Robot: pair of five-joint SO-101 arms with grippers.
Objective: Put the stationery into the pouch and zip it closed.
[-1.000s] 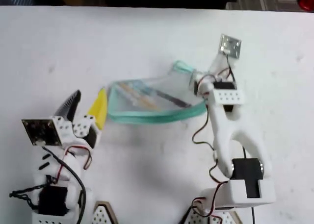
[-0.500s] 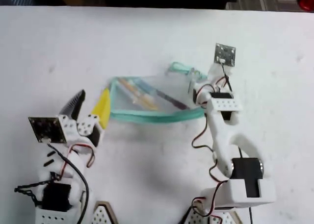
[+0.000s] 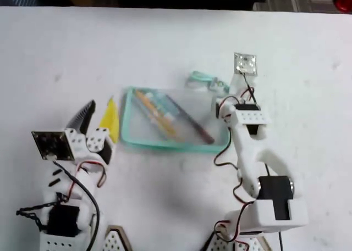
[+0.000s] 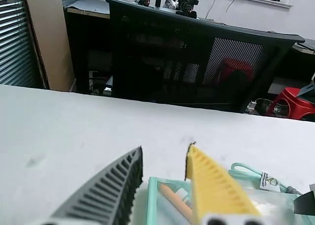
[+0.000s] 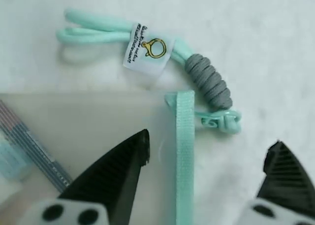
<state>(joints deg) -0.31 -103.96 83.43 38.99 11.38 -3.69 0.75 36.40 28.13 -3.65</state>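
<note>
The clear pouch [image 3: 170, 119] with teal trim lies flat on the white table, with pencils and pens [image 3: 165, 115] inside it. Its teal cord [image 5: 98, 30], grey knot [image 5: 209, 80] and zipper pull [image 5: 219, 120] lie at the far right corner. My right gripper [image 5: 206, 156] hangs open over that corner, one black finger above the clear side, the other off the pouch. At the pouch's left end my left gripper [image 4: 165, 153] is open, its yellow finger [image 3: 110, 118] beside the teal edge [image 4: 151, 200] and holding nothing.
The right arm [image 3: 250, 146] stretches from the front edge up to the pouch's right end. The left arm's base [image 3: 60, 207] sits at the front left. Bare white table [image 3: 137, 48] lies behind the pouch. A dark chair [image 4: 197, 62] stands beyond the table.
The pouch, held tilted up at its right corner a second ago, has dropped flat on the table. The right gripper has let go and shifted slightly left. The left gripper closed a little.
</note>
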